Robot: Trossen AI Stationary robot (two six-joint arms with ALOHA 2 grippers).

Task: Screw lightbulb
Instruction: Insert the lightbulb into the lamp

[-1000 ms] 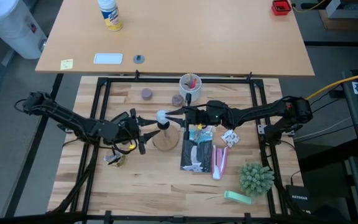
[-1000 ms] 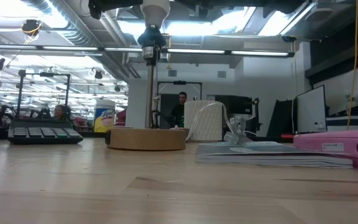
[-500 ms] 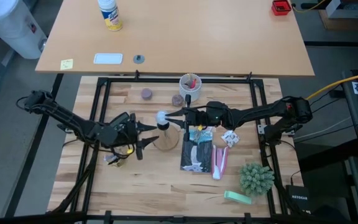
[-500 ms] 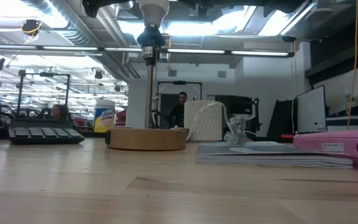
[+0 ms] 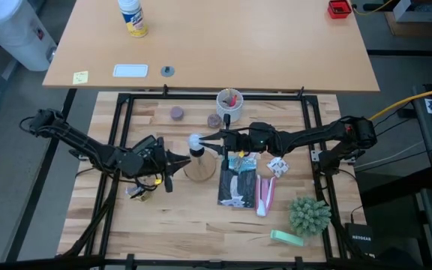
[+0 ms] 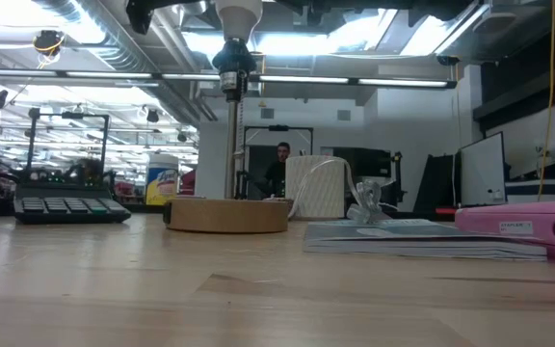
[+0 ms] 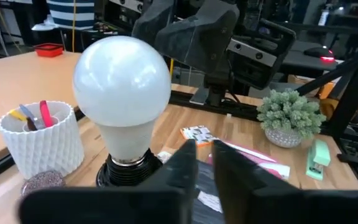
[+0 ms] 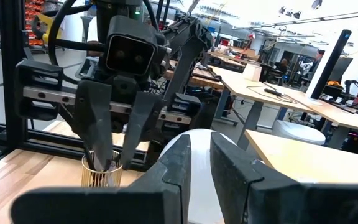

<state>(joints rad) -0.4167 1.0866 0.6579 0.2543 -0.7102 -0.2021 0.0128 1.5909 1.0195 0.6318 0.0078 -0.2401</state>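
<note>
The white lightbulb (image 5: 195, 140) (image 7: 122, 87) stands upright, its base in the black socket (image 7: 126, 169) on the post of the round wooden stand (image 5: 199, 169) (image 6: 227, 214). My left gripper (image 5: 180, 159) (image 7: 205, 150) is shut on nothing. It sits level, a little back from the bulb on the stand's left side. My right gripper (image 5: 204, 138) (image 8: 199, 142) comes in level from the table's right, slightly open, with its tips at the bulb's glass. My right gripper points level at the bulb's rounded glass (image 8: 197, 186) from the table's right. The bulb shows just past the narrow gap between its fingers. I cannot tell whether the tips touch the glass.
A white cup with red items (image 5: 229, 100) stands behind the stand. A booklet (image 5: 236, 186) and a pink stapler (image 5: 266, 193) lie to the stand's right, and a green plant (image 5: 309, 214) at the near right. Two purple discs (image 5: 178, 112) lie at the far left, inside the black frame rails (image 5: 126, 120).
My left gripper's fingers stood wide apart on the bulb's left side and have come together on nothing. The bulb has stayed in the socket.
</note>
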